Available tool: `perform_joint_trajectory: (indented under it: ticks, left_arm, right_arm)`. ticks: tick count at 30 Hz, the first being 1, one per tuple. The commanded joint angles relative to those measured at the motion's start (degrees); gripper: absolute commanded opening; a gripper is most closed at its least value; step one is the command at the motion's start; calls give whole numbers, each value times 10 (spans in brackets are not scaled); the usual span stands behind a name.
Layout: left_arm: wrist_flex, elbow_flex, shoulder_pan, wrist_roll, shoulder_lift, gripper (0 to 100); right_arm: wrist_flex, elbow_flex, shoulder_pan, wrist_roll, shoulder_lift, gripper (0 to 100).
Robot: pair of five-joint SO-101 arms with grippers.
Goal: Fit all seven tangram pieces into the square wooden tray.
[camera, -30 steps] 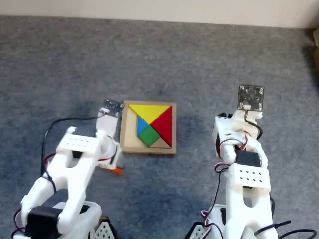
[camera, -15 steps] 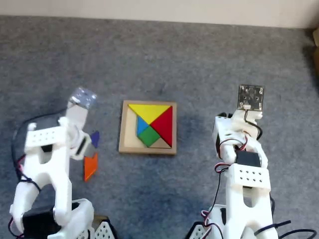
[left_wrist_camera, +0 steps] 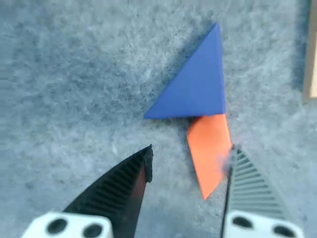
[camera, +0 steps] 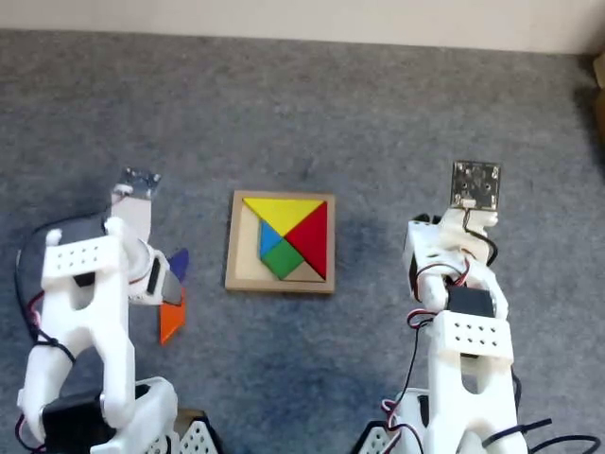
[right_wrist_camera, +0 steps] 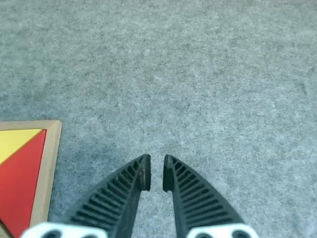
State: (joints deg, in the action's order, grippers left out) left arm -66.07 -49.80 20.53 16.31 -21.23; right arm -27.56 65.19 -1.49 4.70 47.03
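Both empty: left end effector (left_wrist_camera: 190, 151) spread open above blue triangle (left_wrist_camera: 195, 84) and orange piece (left_wrist_camera: 209, 148), right end effector (right_wrist_camera: 156, 171) nearly closed.

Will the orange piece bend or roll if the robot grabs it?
Probably neither: the orange piece looks flat and straight-edged, so it should stay stiff and not roll. It lies low on the fuzzy carpet, so pinching it may be tricky. It touches the blue triangle, so a push might nudge that too.
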Motion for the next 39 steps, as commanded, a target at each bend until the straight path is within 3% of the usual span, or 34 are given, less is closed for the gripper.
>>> perform_joint_trajectory:
  ticks: [1, 10, 14, 24, 31, 39]
  left_arm:
    - [71, -45, 0, -7, -10, 242]
    - [103, -68, -5, -5, -9, 192]
    - [102, -76, -37, -5, -8, 179]
    - [100, -77, -116, -4, -15, 33]
    - [-16, 15, -115, -4, -15, 5]
    - [-78, 125, -129, -7, -15, 5]
  right_arm:
    - [15, -1, 7, -2, 17, 56]
    - [15, -1, 7, -2, 17, 56]
    - [15, -1, 7, -2, 17, 56]
    - [14, -1, 7, -2, 17, 56]
    - [14, -1, 7, -2, 17, 56]
    - [14, -1, 7, -2, 17, 56]
